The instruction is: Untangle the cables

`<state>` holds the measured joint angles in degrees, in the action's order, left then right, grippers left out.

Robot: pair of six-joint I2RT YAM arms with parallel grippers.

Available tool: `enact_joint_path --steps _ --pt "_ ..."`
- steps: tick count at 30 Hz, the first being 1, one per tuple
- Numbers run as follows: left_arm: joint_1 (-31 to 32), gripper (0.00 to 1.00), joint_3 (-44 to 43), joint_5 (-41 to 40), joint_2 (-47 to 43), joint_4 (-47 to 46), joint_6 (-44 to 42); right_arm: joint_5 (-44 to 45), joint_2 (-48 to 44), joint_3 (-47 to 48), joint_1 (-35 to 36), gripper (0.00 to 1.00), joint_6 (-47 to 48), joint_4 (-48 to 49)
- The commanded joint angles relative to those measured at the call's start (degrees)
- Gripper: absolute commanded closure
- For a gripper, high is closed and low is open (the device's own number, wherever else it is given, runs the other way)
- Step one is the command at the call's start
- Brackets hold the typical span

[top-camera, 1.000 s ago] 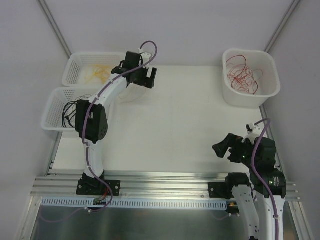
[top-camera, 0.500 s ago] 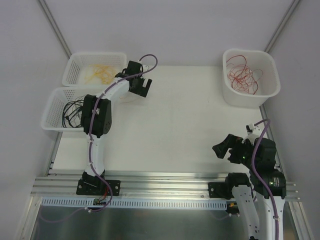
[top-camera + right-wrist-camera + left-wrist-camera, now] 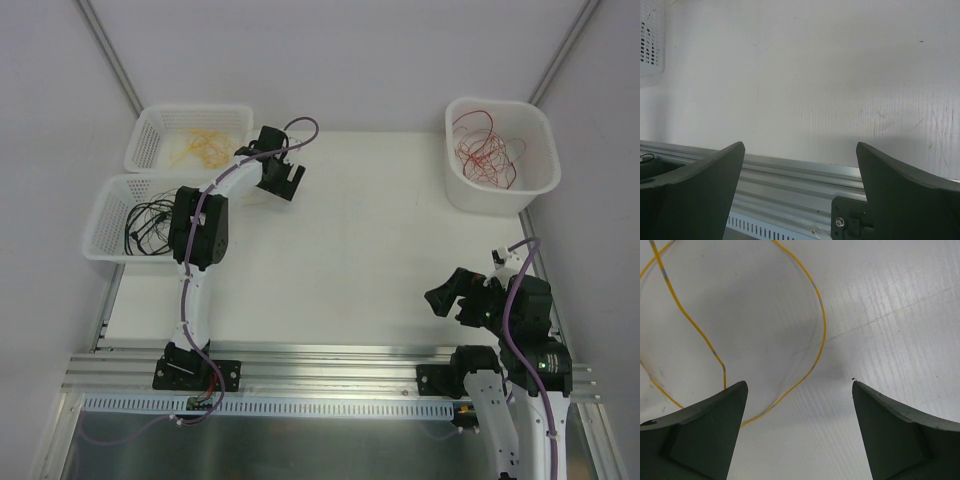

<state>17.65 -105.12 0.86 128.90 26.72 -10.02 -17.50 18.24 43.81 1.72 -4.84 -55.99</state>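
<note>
The cables lie sorted by colour: yellow cables (image 3: 200, 147) in the far-left basket, black cables (image 3: 148, 225) in the nearer left basket, red cables (image 3: 487, 150) in the white tub at the far right. My left gripper (image 3: 283, 178) hovers over the table beside the baskets, open. In the left wrist view a thin yellow cable (image 3: 817, 315) loops on the white surface between and beyond my open left gripper (image 3: 799, 385), its lower end running behind the left finger (image 3: 705, 430), ungripped. My right gripper (image 3: 445, 295) stands open near the front right, empty (image 3: 800, 145).
The yellow cables' mesh basket (image 3: 150, 125) and the black cables' mesh basket (image 3: 105, 205) stand at the table's left edge. The white tub (image 3: 535, 180) is at the back right. An aluminium rail (image 3: 330, 370) runs along the near edge, also seen as the rail (image 3: 790, 175) below my right gripper.
My left gripper has drawn back a little toward the near side, and its elbow has shifted right. The right arm has not moved.
</note>
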Motion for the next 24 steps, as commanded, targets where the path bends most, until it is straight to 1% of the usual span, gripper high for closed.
enact_joint_path --steps 1,5,10,11,15,17,18,20,21,23,24 --pt "0.37 0.13 -3.16 -1.99 1.35 2.72 0.79 -0.96 0.39 0.66 0.31 0.0 0.27 0.35" --pt "0.89 0.15 -3.95 -1.74 2.05 3.6 0.45 -0.61 0.31 0.49 0.31 0.0 0.27 0.09" --pt "2.12 0.22 -5.09 -2.18 3.19 4.31 -0.7 -0.96 0.04 -0.13 0.31 0.01 -0.25 0.53" --pt "2.3 0.27 -5.27 -2.18 3.37 4.57 -1.31 -0.96 0.04 -0.22 0.31 0.0 -0.17 0.44" --pt "2.74 0.35 -6.06 -0.95 3.73 5.27 -2.72 -0.78 -0.05 -0.13 0.31 0.0 0.01 0.18" --pt "2.74 0.38 -6.85 1.85 4.25 5.71 -3.6 -0.78 0.04 -0.04 0.31 0.0 0.01 0.26" --pt "2.74 0.42 -7.37 2.38 4.51 6.23 -3.95 -0.78 0.04 -0.04 0.31 0.0 -0.08 0.18" --pt "2.74 0.46 -7.99 3.18 4.95 6.85 -4.22 -0.61 -0.05 -0.13 0.3 0.01 -0.08 0.18" --pt "2.74 0.52 -8.52 3.44 5.04 7.46 -4.3 -0.61 -0.05 -0.22 0.31 0.01 -0.08 0.18" --pt "2.74 0.54 -9.31 3.62 5.66 8.17 -4.48 -0.78 -0.05 -0.22 0.31 0.01 -0.08 0.18" --pt "2.74 0.59 -9.92 3.62 6.18 8.61 -4.48 -0.7 -0.05 -0.13 0.31 0.01 -0.08 0.18"
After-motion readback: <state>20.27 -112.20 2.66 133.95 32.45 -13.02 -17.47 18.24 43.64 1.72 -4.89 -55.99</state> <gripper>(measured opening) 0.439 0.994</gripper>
